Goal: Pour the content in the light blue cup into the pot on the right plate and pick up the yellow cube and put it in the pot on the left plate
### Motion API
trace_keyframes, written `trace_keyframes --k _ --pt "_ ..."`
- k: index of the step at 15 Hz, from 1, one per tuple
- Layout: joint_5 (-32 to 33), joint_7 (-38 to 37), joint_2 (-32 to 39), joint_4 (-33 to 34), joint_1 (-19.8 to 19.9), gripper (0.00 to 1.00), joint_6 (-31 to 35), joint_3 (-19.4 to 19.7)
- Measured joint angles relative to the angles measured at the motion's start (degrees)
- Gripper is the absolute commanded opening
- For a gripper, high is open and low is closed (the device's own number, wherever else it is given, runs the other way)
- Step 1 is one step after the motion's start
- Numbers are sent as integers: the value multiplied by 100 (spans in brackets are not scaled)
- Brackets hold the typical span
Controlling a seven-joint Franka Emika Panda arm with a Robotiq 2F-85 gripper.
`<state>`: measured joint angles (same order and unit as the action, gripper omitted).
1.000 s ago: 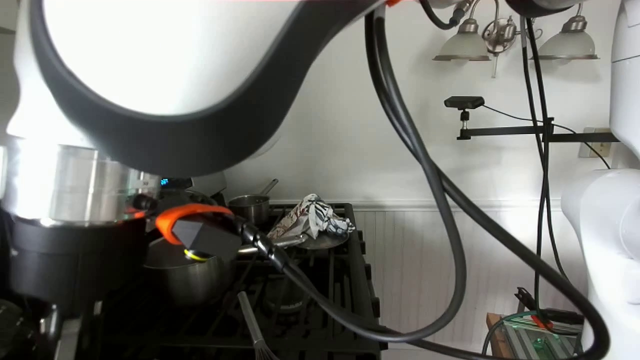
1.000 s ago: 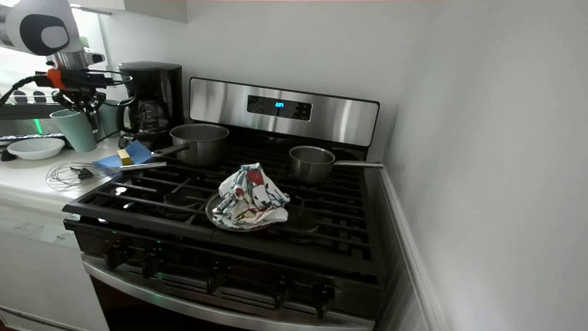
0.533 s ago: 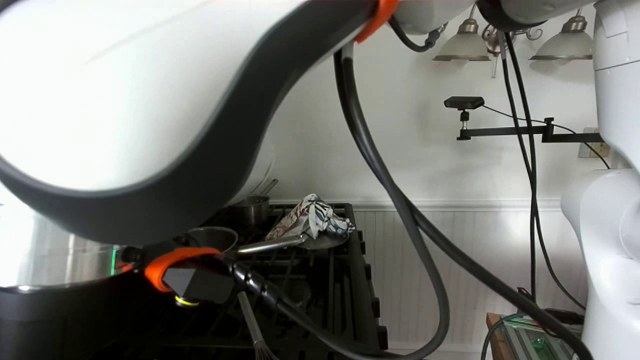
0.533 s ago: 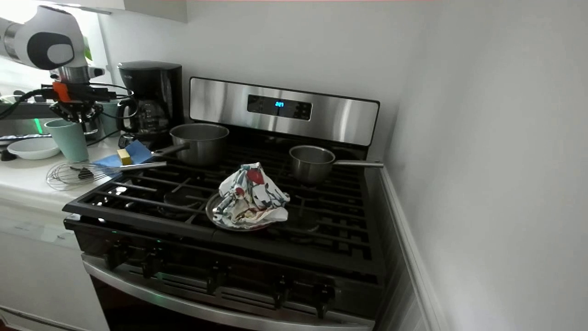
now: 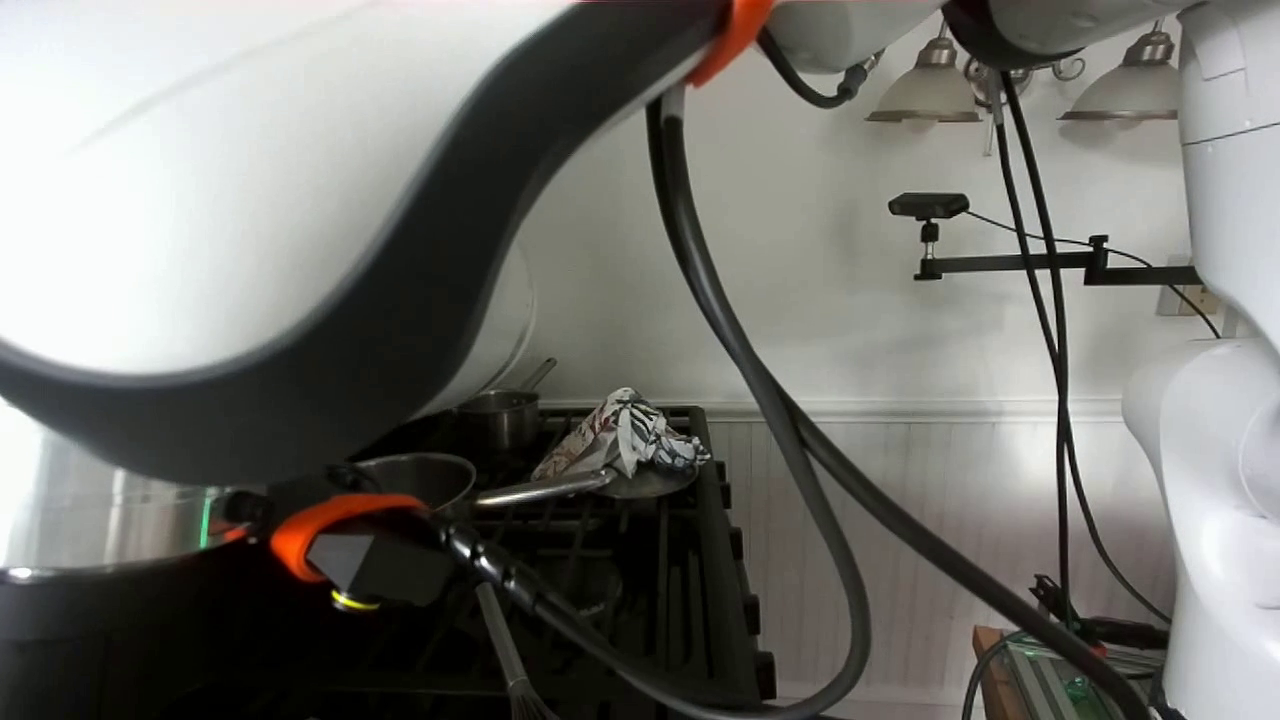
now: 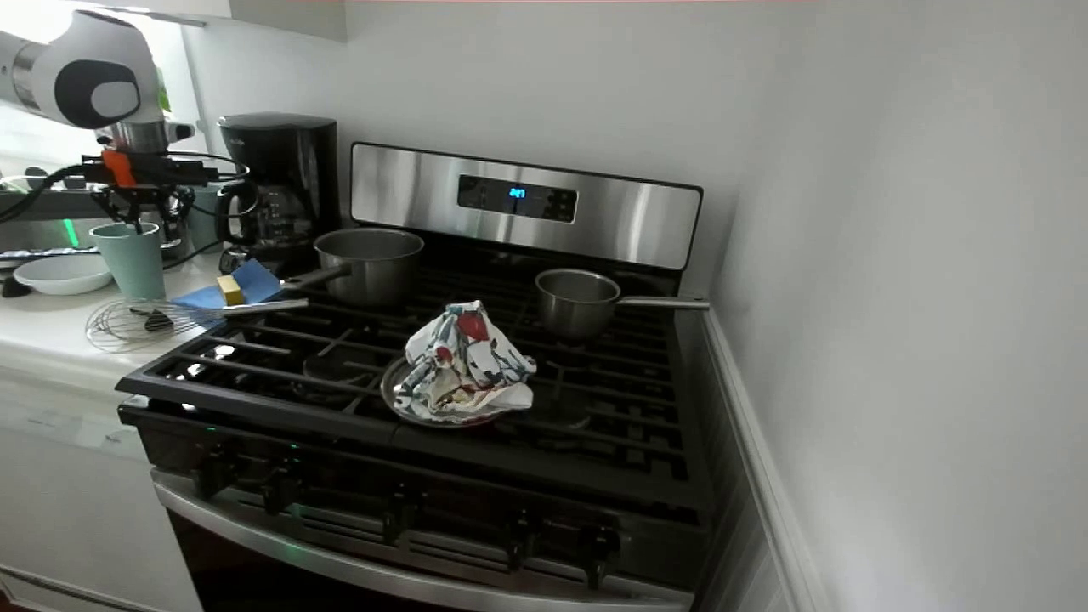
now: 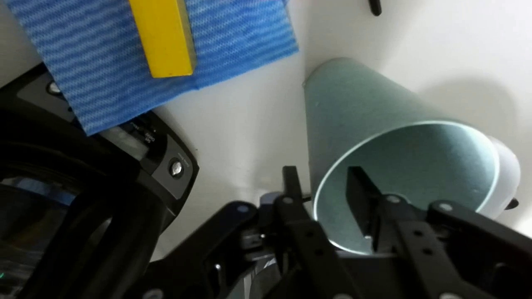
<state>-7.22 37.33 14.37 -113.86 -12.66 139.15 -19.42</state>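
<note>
"Blue-green cup [image 6: 130, 270], upright on the counter [image 6: 47, 330], and the gripper [image 7: 324, 176] is right at its mouth! What are those jaws doing?"

"Standing apart, nothing clamped! From the wrist, one finger [image 7: 360, 192] lies over the opening, its partner outside, the rim between them. How deep they reach, I can't tell."

"So, release stage, I'd say, pour most likely done."

"My call too. Next they need to finish opening, clear that rim, then go to the yellow block. The pour's target should have been the small pot [image 6: 576, 313], right-hand side in an exterior view."

"And inside the cup?"

"Inner wall shows; fingers cover part of the bottom, so contents unclear. Second cup [image 6: 204, 228] behind: can't see in. Neither pot shows its floor clearly."

"Yellow block [image 7: 164, 39]?"

"On the blue cloth [image 7: 237, 37], untouched, presumably bound for the big pot [image 6: 376, 279], on the left."
</note>
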Motion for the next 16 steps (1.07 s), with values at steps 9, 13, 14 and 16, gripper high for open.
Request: trace_keyframes --k 9,13,14,16 --pt "43 405 -418 -41 306 100 147 192" --pt "48 867 -422 -220 399 100 215 327" --pt "48 937 -409 -271 417 100 217 345" --pt "49 1049 -353 -357 433 100 219 384"
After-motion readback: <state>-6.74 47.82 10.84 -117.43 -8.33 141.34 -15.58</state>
